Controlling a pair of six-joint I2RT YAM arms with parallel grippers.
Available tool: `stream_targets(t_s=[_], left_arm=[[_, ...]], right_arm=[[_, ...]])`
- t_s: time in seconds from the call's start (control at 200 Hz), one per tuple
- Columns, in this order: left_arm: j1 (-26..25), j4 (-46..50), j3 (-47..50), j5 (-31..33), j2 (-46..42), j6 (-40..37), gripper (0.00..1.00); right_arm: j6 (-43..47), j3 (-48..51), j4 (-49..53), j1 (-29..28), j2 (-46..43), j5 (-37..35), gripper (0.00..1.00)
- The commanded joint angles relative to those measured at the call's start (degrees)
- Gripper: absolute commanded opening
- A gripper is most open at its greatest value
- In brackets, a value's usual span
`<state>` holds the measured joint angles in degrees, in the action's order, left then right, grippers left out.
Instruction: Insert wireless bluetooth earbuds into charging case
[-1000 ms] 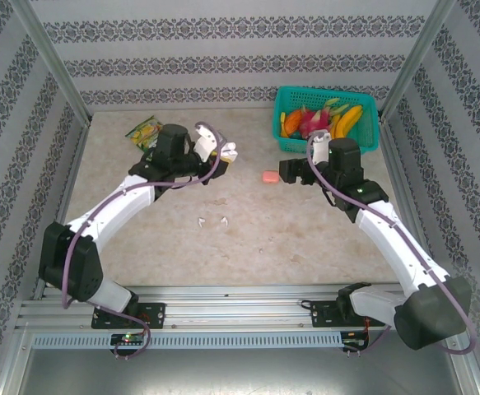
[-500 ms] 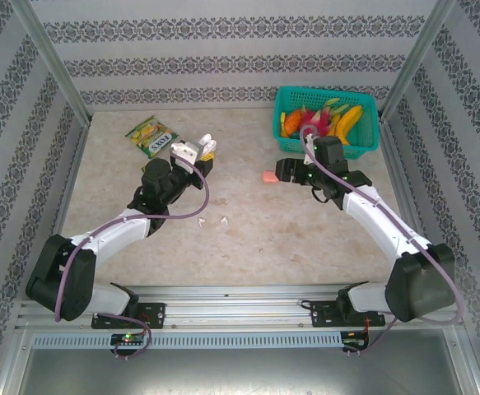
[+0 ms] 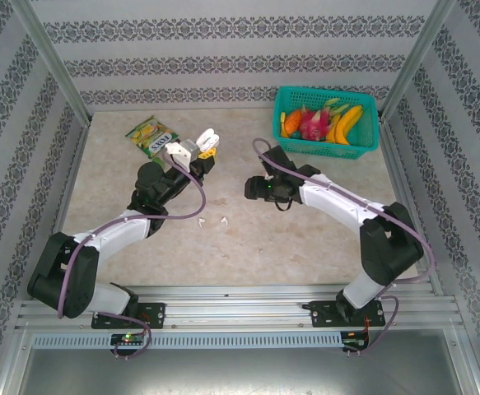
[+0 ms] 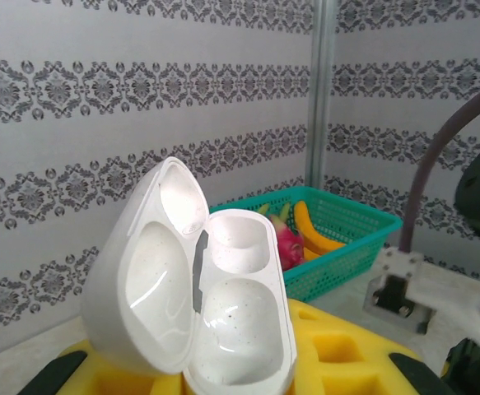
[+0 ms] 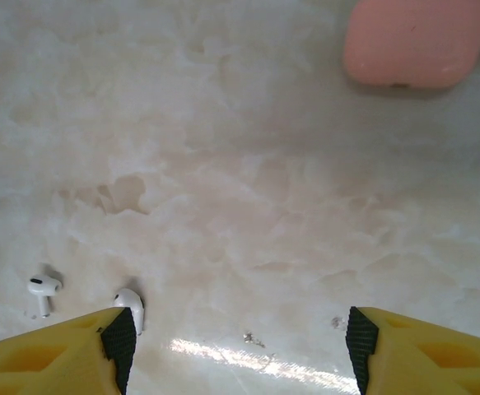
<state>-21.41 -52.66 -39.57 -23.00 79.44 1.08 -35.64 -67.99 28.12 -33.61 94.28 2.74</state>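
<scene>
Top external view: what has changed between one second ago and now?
The right gripper swung left, away from the basket, toward the two white earbuds, its jaws open. The left gripper drew back toward the left with the open white case, uncovering the snack packet. Unchanged: the earbuds, the basket, the left jaws shut on the case.

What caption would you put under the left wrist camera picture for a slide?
Left gripper holds the open, empty white charging case, with a teal fruit basket behind.
</scene>
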Motion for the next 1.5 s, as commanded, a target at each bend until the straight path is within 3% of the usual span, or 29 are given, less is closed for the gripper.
stream_targets(t_s=[0.0,0.41,0.719,1.054,1.499], left_arm=[[2.66,-5.74,0.90,-6.58,0.62,3.00,0.00],[10.56,-8.81,-0.75,-14.70,4.61,11.92,0.00],[13.64,-12.26,-0.09,-17.50,5.24,14.09,0.00],[16.57,-14.56,0.61,-18.39,4.94,17.22,0.00],[17.51,-14.65,0.73,-19.09,4.74,18.08,0.00]], right_arm=[[-4.20,-3.38,3.80,-2.49,3.30,-5.34,0.70],[-3.53,-12.14,9.71,-10.00,14.04,-9.13,0.66],[3.45,-20.99,15.49,-13.91,22.74,-9.78,0.65],[9.18,-25.49,16.44,-15.28,27.82,-8.11,0.61],[10.33,-27.02,16.45,-15.79,30.33,-5.15,0.58]])
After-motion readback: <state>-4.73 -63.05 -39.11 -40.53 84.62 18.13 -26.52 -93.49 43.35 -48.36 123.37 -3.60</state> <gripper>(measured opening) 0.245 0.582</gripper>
